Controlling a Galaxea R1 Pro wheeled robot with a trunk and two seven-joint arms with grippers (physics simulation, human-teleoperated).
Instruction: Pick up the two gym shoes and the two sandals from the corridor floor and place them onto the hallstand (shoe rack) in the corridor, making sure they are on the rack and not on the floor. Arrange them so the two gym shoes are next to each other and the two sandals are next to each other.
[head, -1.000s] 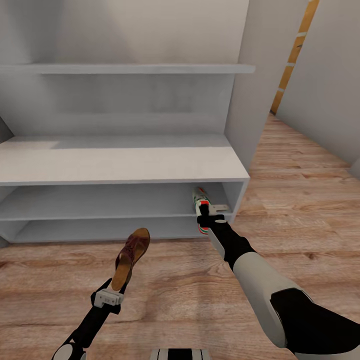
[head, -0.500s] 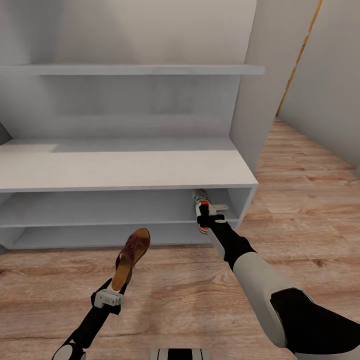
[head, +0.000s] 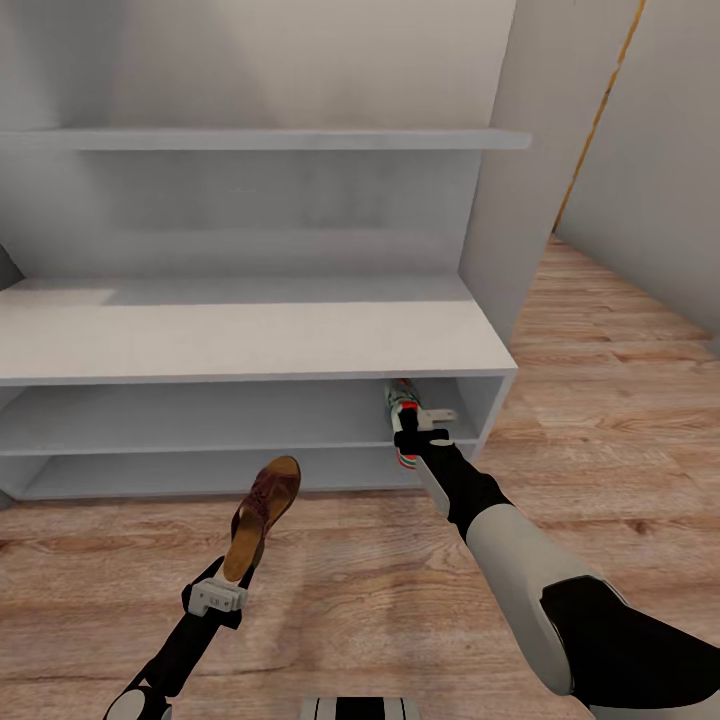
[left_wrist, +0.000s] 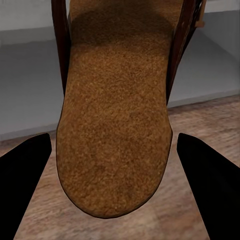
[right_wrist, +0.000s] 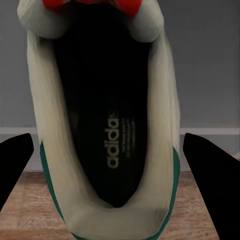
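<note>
The right gripper (head: 412, 437) is closed on one gym shoe (head: 403, 410) by its heel end, toe pointing away, and holds it at the mouth of the upper open compartment of the hallstand (head: 250, 345), near that compartment's right end; in the right wrist view the gym shoe (right_wrist: 105, 125) sits between the two dark fingers with its opening facing the camera. The left gripper (head: 222, 592) is clamped on one sandal (head: 262, 515) by the heel, carried in the air above the corridor floor (head: 560, 470) in front of the rack; the left wrist view looks along its tan footbed (left_wrist: 117, 120) towards the grey shelves. My reading is that the main risk lies with the sneaker: the compartment is low, so if the arm lifts or tilts while pushing in, the toe could catch the underside of the top panel or the shelf edge and twist in the grip, or drop short and land on the planks. The sandal is held only at one end, so it may swing or slip if the arm moves sharply. Placing this shoe hard against the right wall could also leave no room beside it for its partner. Counted here: one gym shoe, one sandal, one rack with two open compartments, and one thin wall shelf (head: 260, 138) above it
</note>
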